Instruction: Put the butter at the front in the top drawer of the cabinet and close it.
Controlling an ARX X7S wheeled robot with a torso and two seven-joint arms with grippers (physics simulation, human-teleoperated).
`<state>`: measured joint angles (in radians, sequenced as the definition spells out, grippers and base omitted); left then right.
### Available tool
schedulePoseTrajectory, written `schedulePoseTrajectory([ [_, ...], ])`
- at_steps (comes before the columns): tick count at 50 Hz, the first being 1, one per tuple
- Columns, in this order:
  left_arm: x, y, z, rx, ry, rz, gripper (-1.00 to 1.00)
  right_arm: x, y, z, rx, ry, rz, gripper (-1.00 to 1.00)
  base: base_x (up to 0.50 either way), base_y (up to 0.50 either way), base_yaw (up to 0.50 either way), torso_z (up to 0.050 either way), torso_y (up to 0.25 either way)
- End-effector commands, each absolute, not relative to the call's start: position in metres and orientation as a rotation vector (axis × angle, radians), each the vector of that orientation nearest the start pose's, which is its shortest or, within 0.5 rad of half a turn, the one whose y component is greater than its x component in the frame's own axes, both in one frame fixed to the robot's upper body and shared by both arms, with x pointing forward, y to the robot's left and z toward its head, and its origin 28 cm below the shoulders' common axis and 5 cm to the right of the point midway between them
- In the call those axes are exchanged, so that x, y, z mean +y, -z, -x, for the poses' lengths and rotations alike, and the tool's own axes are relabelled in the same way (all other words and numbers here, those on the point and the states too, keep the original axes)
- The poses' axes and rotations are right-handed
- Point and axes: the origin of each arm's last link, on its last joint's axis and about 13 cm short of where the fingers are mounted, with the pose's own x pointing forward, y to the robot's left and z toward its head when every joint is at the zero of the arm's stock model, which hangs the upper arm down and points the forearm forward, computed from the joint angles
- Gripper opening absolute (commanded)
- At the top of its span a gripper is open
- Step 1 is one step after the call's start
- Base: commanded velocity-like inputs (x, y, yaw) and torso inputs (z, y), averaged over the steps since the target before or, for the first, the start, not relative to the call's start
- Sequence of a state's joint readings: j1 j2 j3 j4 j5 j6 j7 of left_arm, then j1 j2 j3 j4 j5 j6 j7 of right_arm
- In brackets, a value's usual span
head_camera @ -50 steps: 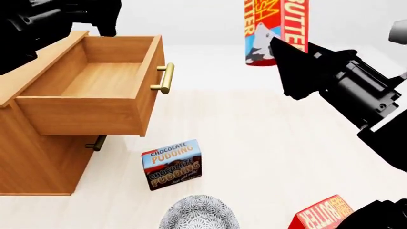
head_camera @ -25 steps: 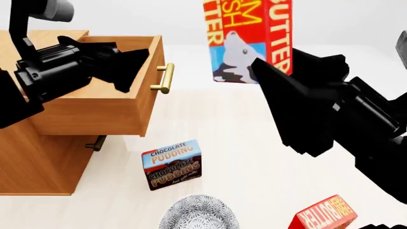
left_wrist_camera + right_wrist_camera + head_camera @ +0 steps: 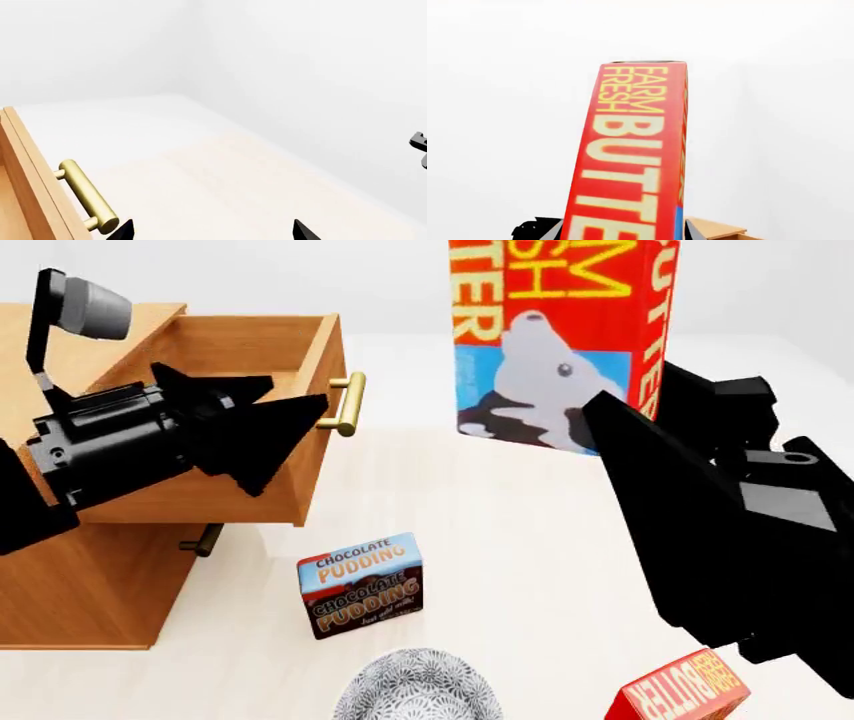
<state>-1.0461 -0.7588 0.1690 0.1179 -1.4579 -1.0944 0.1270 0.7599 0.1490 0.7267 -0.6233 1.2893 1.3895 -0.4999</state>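
butter (image 3: pixel 561 340) held upright, long axis vertical, clamped in the right gripper (image 3: pixel 607 425).
left gripper (image 3: pixel 267 425), fingers apart, hovers beside the open top drawer (image 3: pixel 200 390).

Red butter (image 3: pixel 561 340) box up high, yellow-orange lettering, blue panel with a black-and-white cow. Light-brown wooden cabinet (image 3: pixel 67 580), brass handle on the top drawer (image 3: pixel 260 390). Both tools black. Chocolate pudding box (image 3: pixel 360 585) in red, blue and brown. Grey-and-white patterned bowl (image 3: pixel 416 690). Pale cream worktop (image 3: pixel 521 540).
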Motion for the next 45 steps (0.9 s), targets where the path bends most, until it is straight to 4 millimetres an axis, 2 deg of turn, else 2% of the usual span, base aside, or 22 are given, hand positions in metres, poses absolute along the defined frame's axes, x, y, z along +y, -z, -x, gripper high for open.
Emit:
schedulePoseTrajectory([
  [1, 0.3, -0.28, -0.265, 0.158, 0.918, 0.216, 1.0, -0.16, -0.252, -0.214, -0.534, -1.164, -0.444, -1.0, 0.0, 0.0, 0.0, 0.0, 0.0],
  [20, 0.292, -0.286, -0.24, 0.173, 1.103, 0.238, 1.0, -0.157, -0.25, -0.217, -0.535, -1.16, -0.45, -1.0, 0.0, 0.0, 0.0, 0.001, 0.001],
  [45, 0.28, -0.305, -0.226, 0.125, 1.253, 0.247, 1.0, -0.158, -0.248, -0.211, -0.542, -1.193, -0.469, -1.0, 0.0, 0.0, 0.0, 0.0, 0.001],
])
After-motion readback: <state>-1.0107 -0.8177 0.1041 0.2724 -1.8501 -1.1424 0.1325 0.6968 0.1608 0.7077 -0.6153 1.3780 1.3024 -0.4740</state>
